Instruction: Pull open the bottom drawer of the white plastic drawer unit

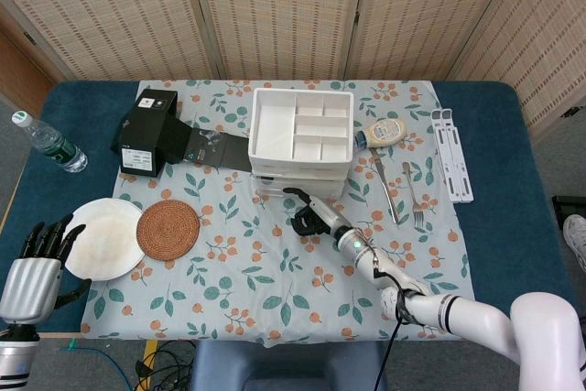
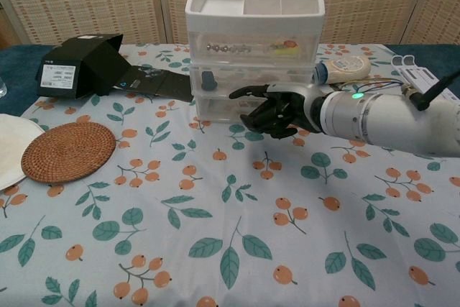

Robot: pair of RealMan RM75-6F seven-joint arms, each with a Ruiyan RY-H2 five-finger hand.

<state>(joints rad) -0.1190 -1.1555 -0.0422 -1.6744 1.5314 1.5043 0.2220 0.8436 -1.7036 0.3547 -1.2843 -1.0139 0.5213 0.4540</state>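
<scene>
The white plastic drawer unit [image 1: 302,130] [image 2: 251,34] stands at the middle back of the floral cloth, with an open divided tray on top. Its bottom drawer [image 2: 215,108] sits just above the cloth. My right hand [image 2: 277,111] [image 1: 314,217] is at the middle drawer's front with a finger hooked at its lower edge and the thumb stretched left. The hand hides the drawer's middle, so I cannot tell how far the drawer stands out. My left hand [image 1: 32,267] hangs off the table's near left corner, fingers spread, holding nothing.
A black box [image 1: 151,130] lies left of the unit. A woven coaster [image 1: 168,231] and a white plate [image 1: 105,238] are at the near left, a water bottle [image 1: 48,142] at the far left. A squeeze bottle [image 1: 383,132], forks [image 1: 385,185] and a white rack [image 1: 451,165] lie to the right.
</scene>
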